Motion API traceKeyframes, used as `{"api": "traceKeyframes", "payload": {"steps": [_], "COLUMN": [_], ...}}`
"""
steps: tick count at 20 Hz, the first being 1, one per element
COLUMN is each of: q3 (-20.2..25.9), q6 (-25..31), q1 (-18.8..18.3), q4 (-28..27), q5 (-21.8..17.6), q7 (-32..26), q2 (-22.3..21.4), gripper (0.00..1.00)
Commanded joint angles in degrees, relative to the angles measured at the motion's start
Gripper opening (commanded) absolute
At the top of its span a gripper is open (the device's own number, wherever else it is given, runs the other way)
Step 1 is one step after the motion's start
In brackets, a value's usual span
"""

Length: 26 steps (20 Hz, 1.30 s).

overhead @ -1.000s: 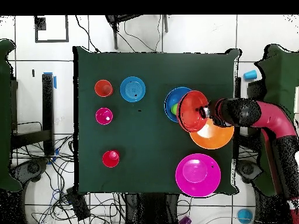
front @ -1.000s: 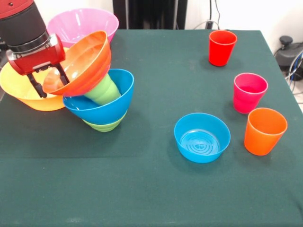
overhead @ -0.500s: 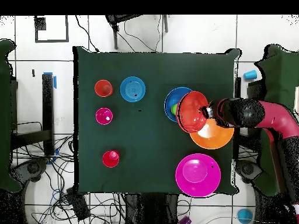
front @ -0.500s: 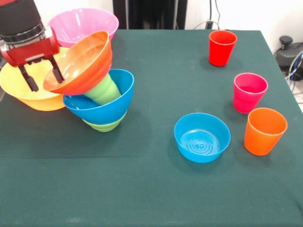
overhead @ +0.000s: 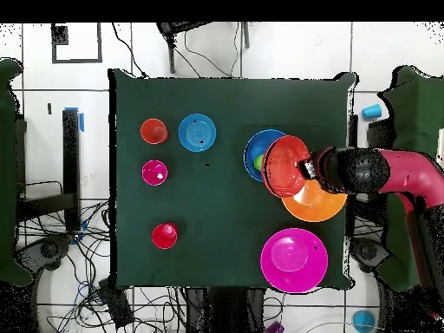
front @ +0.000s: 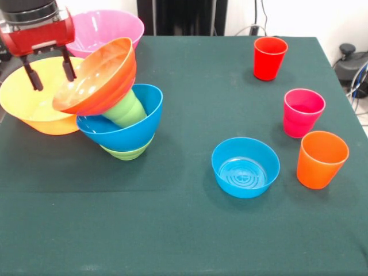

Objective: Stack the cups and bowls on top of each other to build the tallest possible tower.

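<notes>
The tower (overhead: 276, 161) stands right of centre, its orange-red bowl (overhead: 285, 166) tilted on top. The big pink bowl (overhead: 294, 259) lies lower right. Three cups (overhead: 153, 131) line the left.

Red and black arm (overhead: 395, 169) reaching in from the side, wrist pointing straight down; red-bodied gripper (front: 48, 70) with black jaws spread apart, holding nothing, raised.

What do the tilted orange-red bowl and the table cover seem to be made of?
The orange-red bowl looks like glossy plastic: white highlights glint inside it. The table cover looks like matte dark green cloth, probably felt-like: no shine, with faint creases.
</notes>
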Motion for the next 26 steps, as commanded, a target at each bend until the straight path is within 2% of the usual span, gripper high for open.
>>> {"api": "traceKeyframes", "payload": {"steps": [1, 9, 14, 16, 19, 26], "q3": [-3.84, -4.65, -4.59, -4.30, -4.63, -4.07], "q6": [-4.21, -4.42, -2.37, -3.36, -3.90, -3.08], "q1": [5.00, 6.20, 5.05, 4.86, 5.58, 6.49], "q4": [5.70, 4.83, -1.42, -1.85, -0.57, 4.81], "q5": [-1.62, 0.54, 1.01, 1.43, 1.27, 3.69], "q7": [2.58, 2.14, -4.35, -4.28, -2.48, 2.10], "q2": [-2.47, -2.15, 3.34, 4.55, 3.23, -3.64], "gripper": [1.00, 1.00, 1.00, 1.00, 1.00, 1.00]}}
